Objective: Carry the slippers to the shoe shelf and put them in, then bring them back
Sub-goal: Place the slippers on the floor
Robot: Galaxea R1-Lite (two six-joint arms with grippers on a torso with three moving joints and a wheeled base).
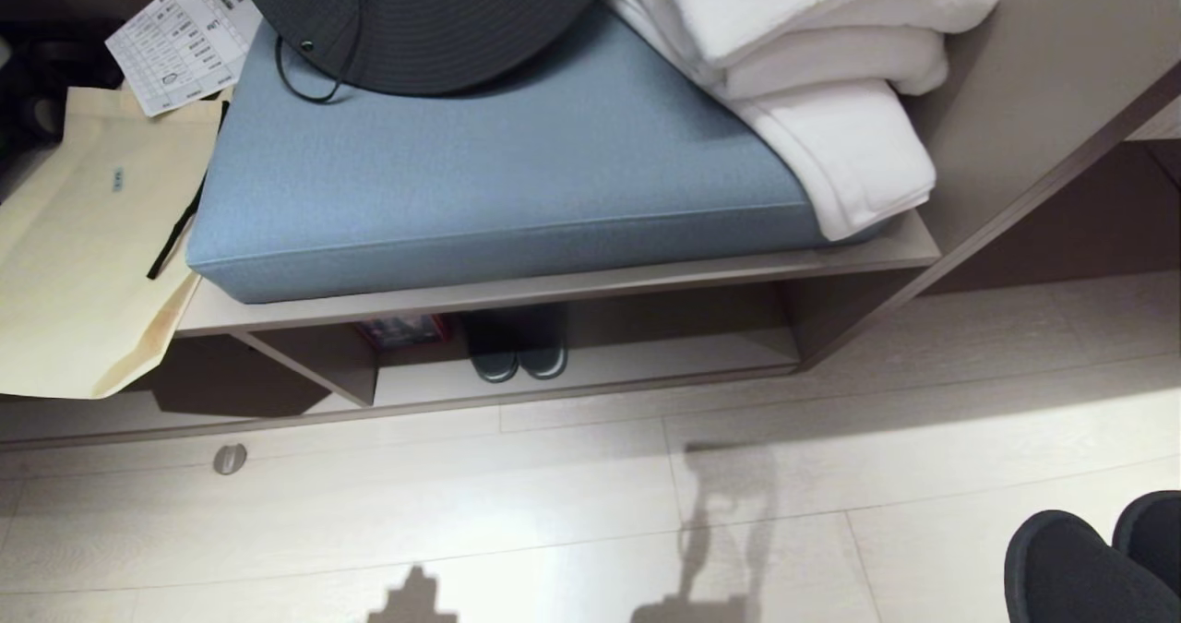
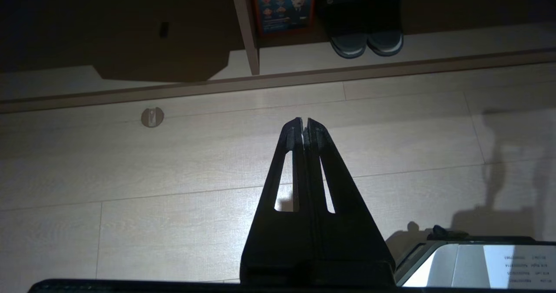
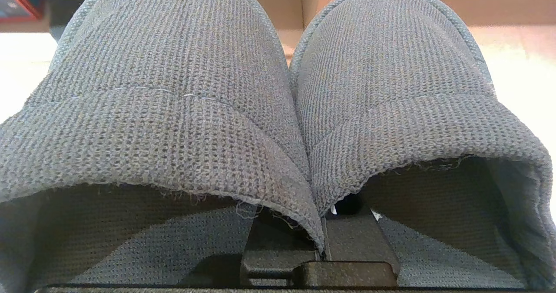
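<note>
The slippers point(image 1: 1070, 568), dark and soft, hang above the floor at the lower right of the head view. In the right wrist view the slippers point(image 3: 173, 89) fill the picture side by side, toes pointing away. My right gripper point(image 3: 323, 236) is shut on their inner edges, pinching both together. The shoe shelf point(image 1: 664, 365) is the low pale cubby under the bench, ahead and to the left of the slippers, with an upright divider. My left gripper point(image 2: 304, 126) is shut and empty, hanging over bare floor short of the shoe shelf point(image 2: 456, 41).
Another dark pair with pale sole edges point(image 1: 517, 351) stands inside the shelf beside a red-and-blue box point(image 1: 403, 329). On the bench lie a blue cushion point(image 1: 517, 171), a dark hat point(image 1: 415, 14), folded white towels point(image 1: 821, 60) and a paper bag point(image 1: 83, 235). A round floor stop point(image 1: 230, 459) sits at the left.
</note>
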